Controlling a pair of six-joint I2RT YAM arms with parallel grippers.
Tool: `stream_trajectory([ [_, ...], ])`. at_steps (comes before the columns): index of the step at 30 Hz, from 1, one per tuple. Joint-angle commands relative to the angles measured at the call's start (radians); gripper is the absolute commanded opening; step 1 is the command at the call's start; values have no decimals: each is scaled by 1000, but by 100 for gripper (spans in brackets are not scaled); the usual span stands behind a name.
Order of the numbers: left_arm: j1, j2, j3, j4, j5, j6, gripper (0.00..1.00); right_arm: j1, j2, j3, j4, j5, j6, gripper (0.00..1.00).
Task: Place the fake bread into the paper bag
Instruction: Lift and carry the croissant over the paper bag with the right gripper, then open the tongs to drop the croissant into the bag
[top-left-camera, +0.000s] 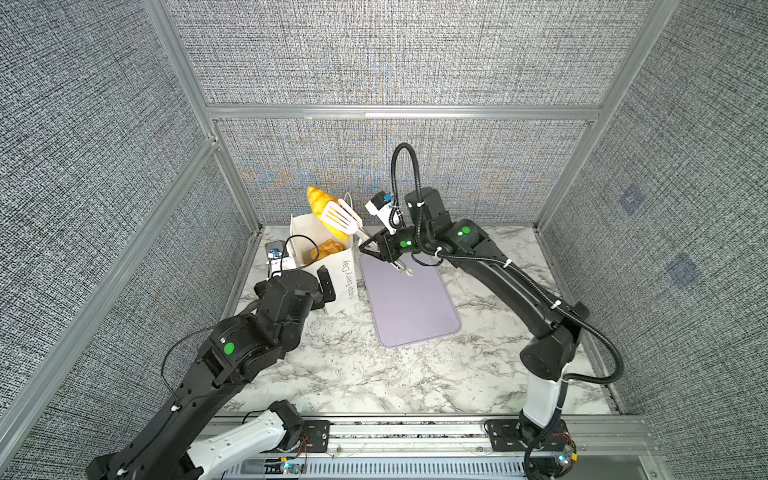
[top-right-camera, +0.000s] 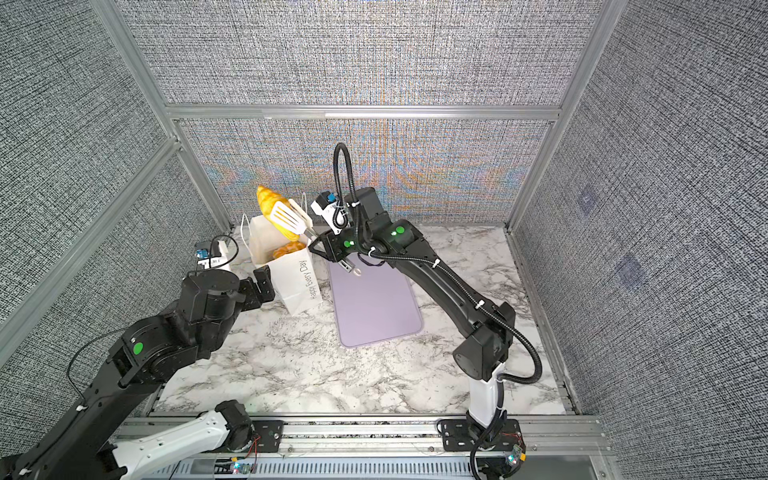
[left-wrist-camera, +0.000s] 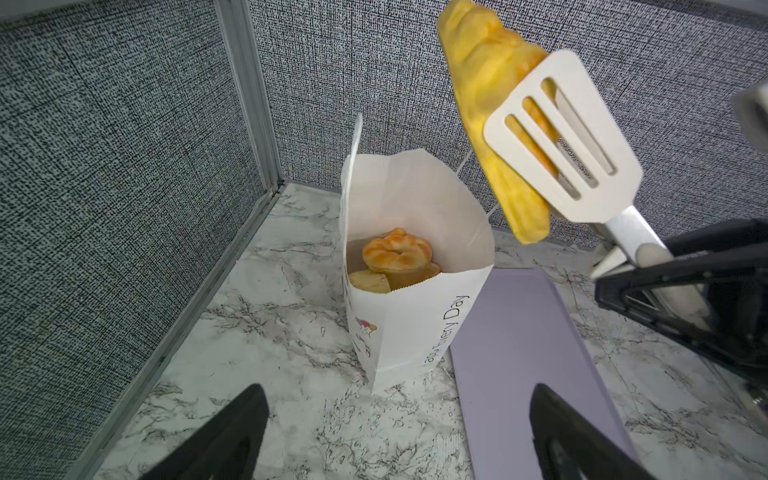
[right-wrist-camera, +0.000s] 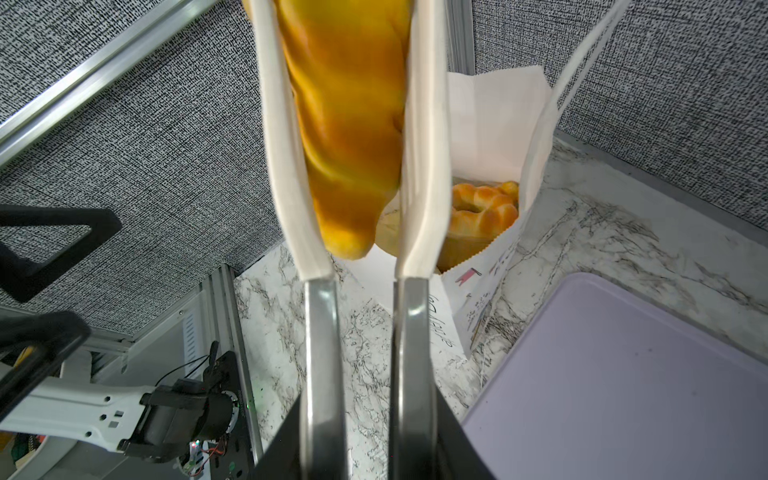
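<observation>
Right pincer grips tongs holding croissant above paper bag; left pincer gapes.

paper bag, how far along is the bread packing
Done: a ring bun and other pieces already sit in the paper bag, and the tray is bare. In hand: the right gripper holds tongs clamping a yellow croissant just above the bag. Left: drop it in; no other bread shows outside.
</observation>
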Motion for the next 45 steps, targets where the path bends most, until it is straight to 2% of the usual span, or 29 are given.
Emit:
stream_trajectory([
  [1,5,2,-4,-19,-4,-10,100,4,38,36,53,1,31,34],
  [15,60,-4,-39,-6,49,2,100,10,195,183,-47,79,34,36],
  [23,87,28,-34,36,113,46,99,10,242,247,-143,130,12,46],
  [35,116,45,-25,61,180,54,99,10,221,263,-144,119,1,62],
  [40,117,62,2,69,177,70,99,10,182,240,-132,108,-17,62],
  [45,117,74,2,112,189,84,99,10,89,144,-68,90,-52,62],
])
